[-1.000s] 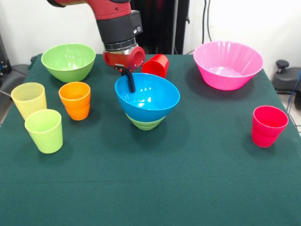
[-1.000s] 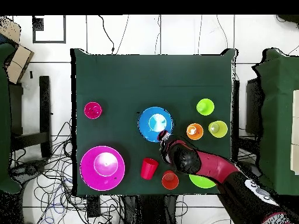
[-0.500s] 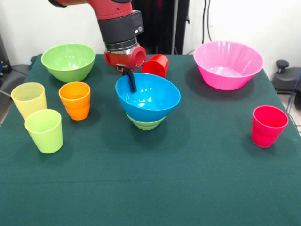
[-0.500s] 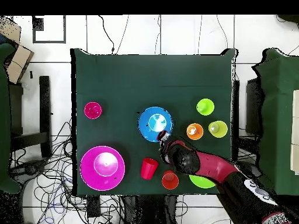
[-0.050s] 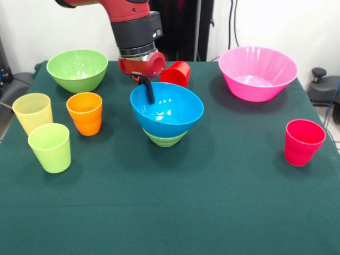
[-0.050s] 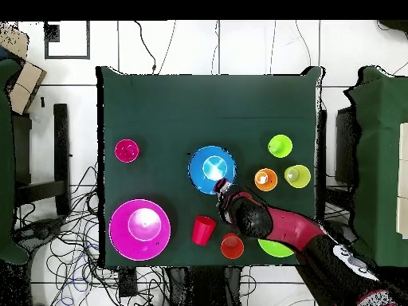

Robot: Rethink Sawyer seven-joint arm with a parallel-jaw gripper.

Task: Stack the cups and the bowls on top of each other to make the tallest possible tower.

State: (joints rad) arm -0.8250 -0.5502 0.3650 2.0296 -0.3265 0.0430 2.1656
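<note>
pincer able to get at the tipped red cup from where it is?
Probably yes. The red cup lies on its side just beside the pincer, which sits at the blue bowl's rim; nothing stands between them.

Glossy smooth plastic blue bowl point(image 5: 167, 108), shiny pink bowl point(image 5: 257, 72), matt green tablecloth point(image 5: 175, 207)

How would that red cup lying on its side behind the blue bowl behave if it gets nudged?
The red cup lies on its side, so it would probably roll, curving because it tapers. It looks like thin plastic, likely light and easily knocked away.
</note>
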